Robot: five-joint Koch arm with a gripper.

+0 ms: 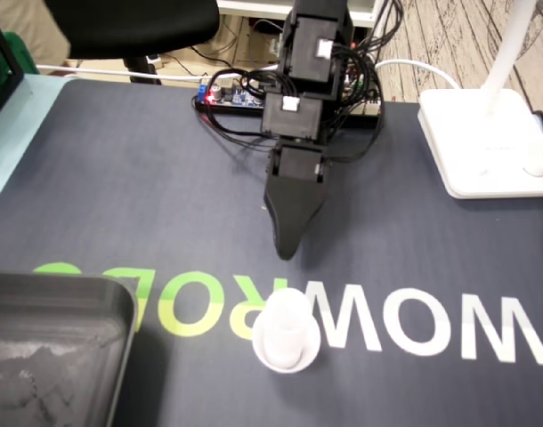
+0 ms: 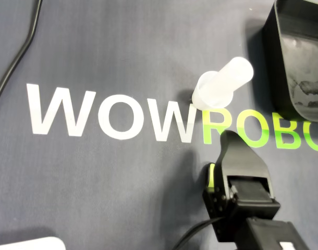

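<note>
Since only one tip of the pincer (image 1: pixel 287 249) shows in the fixed view, can't tell if it's open; the white cup (image 1: pixel 287 331) stands at its 6 o'clock, apart. Overhead, the white cup (image 2: pixel 221 83) sits at 12 o'clock: arriving closed would likely topple it.

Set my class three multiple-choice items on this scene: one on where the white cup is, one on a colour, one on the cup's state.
1. Where is the white cup? A in the black tray; B on the lettering of the mat; C on the lamp base.
2. What colour are the letters ROBO? A green; B red; C blue.
3. How is the cup? A clamped in the jaws; B lying flat; C standing free.
Answers: 1 B, it stands where the white letters meet the green. 2 A, they are lime green. 3 C, it stands on end, apart from the gripper.
</note>
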